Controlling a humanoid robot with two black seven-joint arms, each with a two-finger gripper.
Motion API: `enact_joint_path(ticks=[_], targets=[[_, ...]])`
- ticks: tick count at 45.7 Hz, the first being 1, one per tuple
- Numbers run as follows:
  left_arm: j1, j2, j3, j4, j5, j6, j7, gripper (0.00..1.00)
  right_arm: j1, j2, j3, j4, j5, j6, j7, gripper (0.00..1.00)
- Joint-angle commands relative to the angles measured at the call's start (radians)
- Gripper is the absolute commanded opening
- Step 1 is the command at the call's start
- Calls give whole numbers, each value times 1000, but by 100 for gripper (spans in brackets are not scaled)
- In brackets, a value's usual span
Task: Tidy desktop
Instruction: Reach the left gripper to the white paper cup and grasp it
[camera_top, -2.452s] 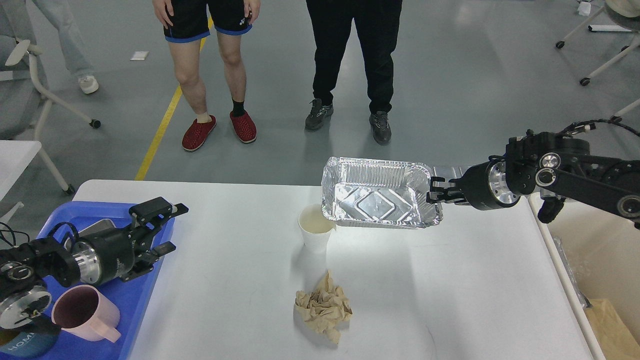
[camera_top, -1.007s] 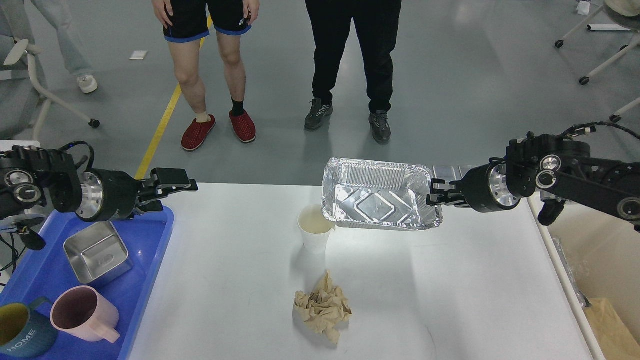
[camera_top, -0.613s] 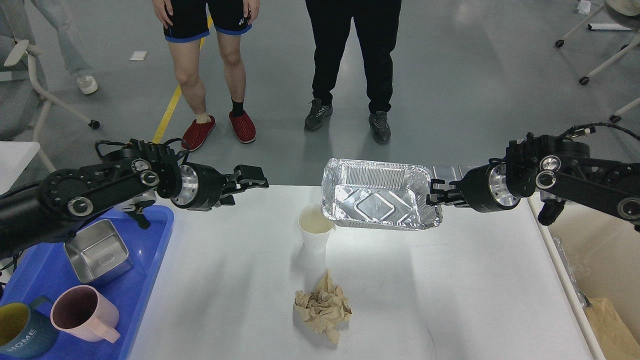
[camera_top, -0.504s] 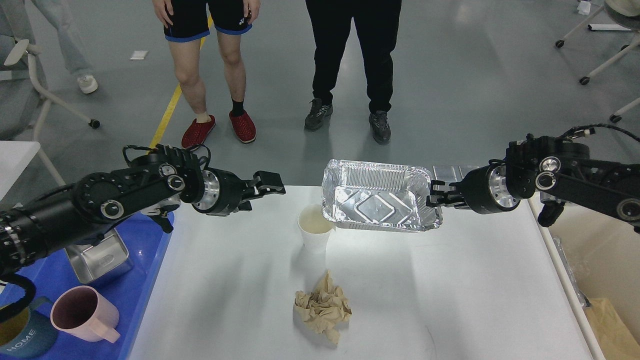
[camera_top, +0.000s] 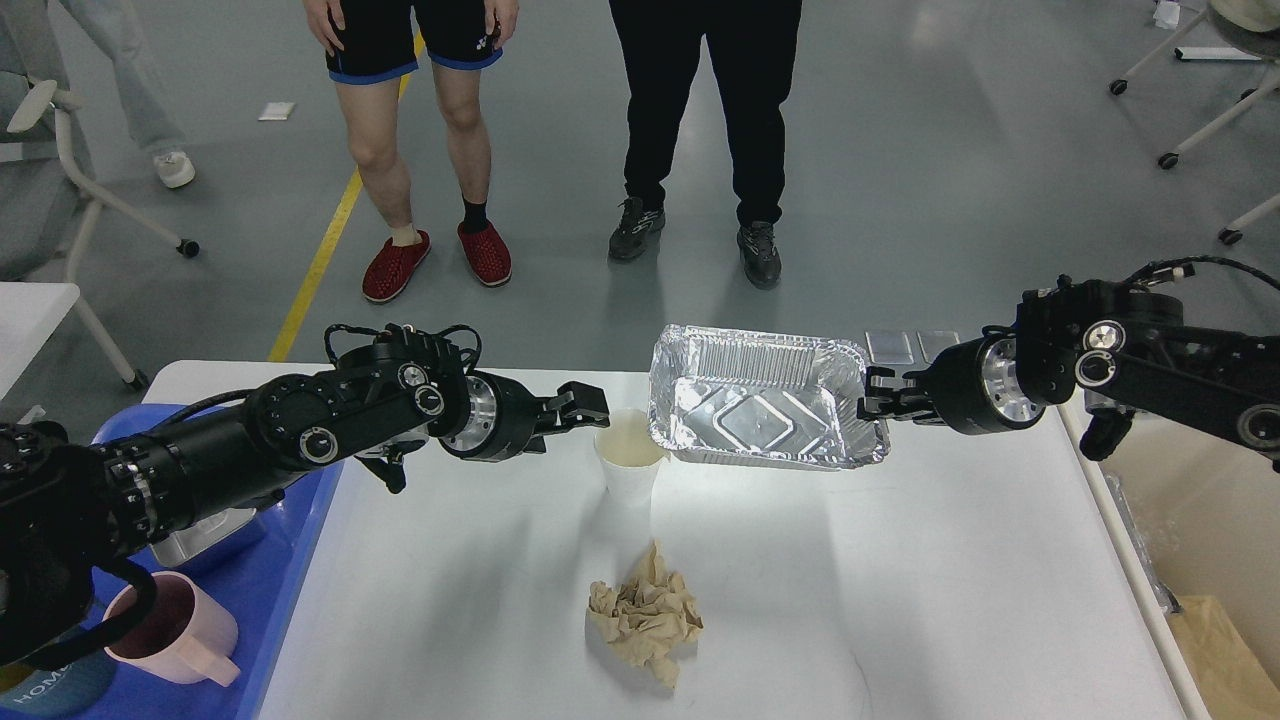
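Observation:
The white desktop (camera_top: 900, 580) fills the lower view. My right gripper (camera_top: 872, 408) is shut on the right rim of a shiny foil tray (camera_top: 765, 410) and holds it tilted above the desktop's far side. A white paper cup (camera_top: 630, 465) stands upright just left of the foil tray, partly under its corner. My left gripper (camera_top: 578, 405) is open, just left of the cup's rim and apart from it. A crumpled brown paper ball (camera_top: 645, 615) lies on the desktop in front of the cup.
A blue tray (camera_top: 270, 590) at the left edge holds a pink mug (camera_top: 175, 630), a dark mug (camera_top: 50, 685) and a metal box (camera_top: 195, 535), mostly hidden by my left arm. A cream bin (camera_top: 1200, 540) stands at the right. Two people stand beyond the desktop.
My left arm has swung from over the blue tray rightward across the desktop to beside the paper cup. The right gripper with the foil tray has barely moved.

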Motion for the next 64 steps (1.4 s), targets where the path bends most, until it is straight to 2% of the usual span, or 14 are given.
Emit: enact_joint_path(ticks=[1,17,33,42,48,54,58,64], targets=[[11,-33,3,32,0,1,-3,75,0,0,0,0,0,0,0,0],[34,-129,3,128,0,20,-6,74,0,-3,0,3,0,0,0,0],[63,-217,2,263,-2,23,-54,70,-3,-10,2,6,0,0,0,0],[77,-252,2,302,-2,34,-57,69,-3,-15,2,8,0,0,0,0],[80,-270,2,329,-2,37,-46,52,-6,-15,2,8,0,0,0,0],[80,-275,2,332,-2,32,-34,19,-13,-16,2,9,0,-5,1,0],[80,-274,2,334,-2,31,-24,8,-17,-16,2,9,0,-5,1,0],[81,-274,-3,332,-3,28,8,3,-19,-16,2,9,0,-6,1,0]])
